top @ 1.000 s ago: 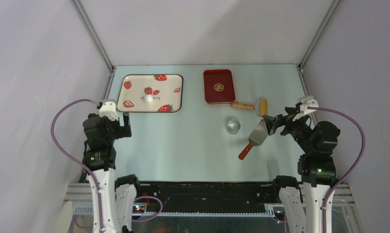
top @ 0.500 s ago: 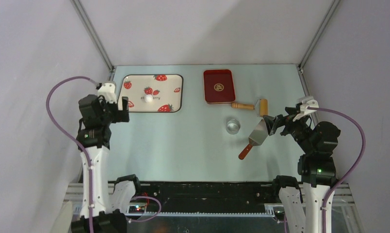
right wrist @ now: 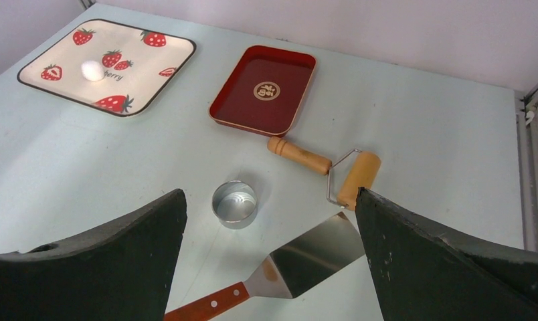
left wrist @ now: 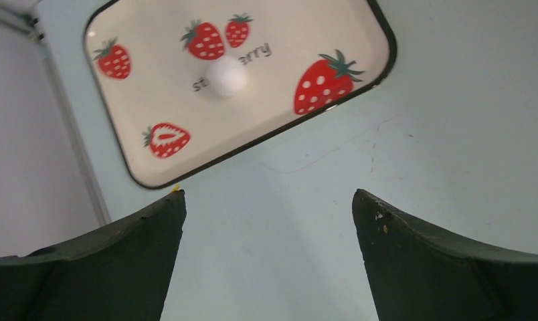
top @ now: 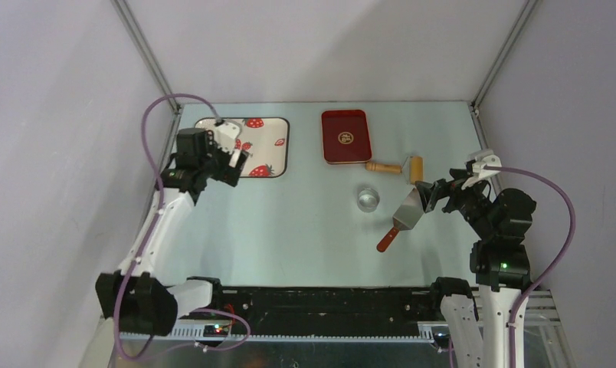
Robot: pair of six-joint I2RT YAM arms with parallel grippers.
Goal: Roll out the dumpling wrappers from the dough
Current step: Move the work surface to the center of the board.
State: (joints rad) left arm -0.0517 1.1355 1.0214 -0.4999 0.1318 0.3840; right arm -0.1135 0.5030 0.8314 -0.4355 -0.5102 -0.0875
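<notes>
Left gripper [left wrist: 266,200]: jaws being held wide apart, nothing being gripped. Gripper being hung above table [left wrist: 454,134], near edge of strawberry tray [left wrist: 300,33]. Dough [left wrist: 226,75], white ball, being borne at tray centre, untouched. Right gripper [right wrist: 271,194]: jaws likewise being held fully spread, empty, above metal cup [right wrist: 234,202] and spatula [right wrist: 306,257]. Roller [right wrist: 298,155] being rested just beside red tray [right wrist: 283,70].

Laboratory robot cell: plain walls [top: 328,46] on metal struts [top: 146,57] enclose a pale-blue table [top: 305,230] with two cabled arms [top: 163,222] at its near edge.
</notes>
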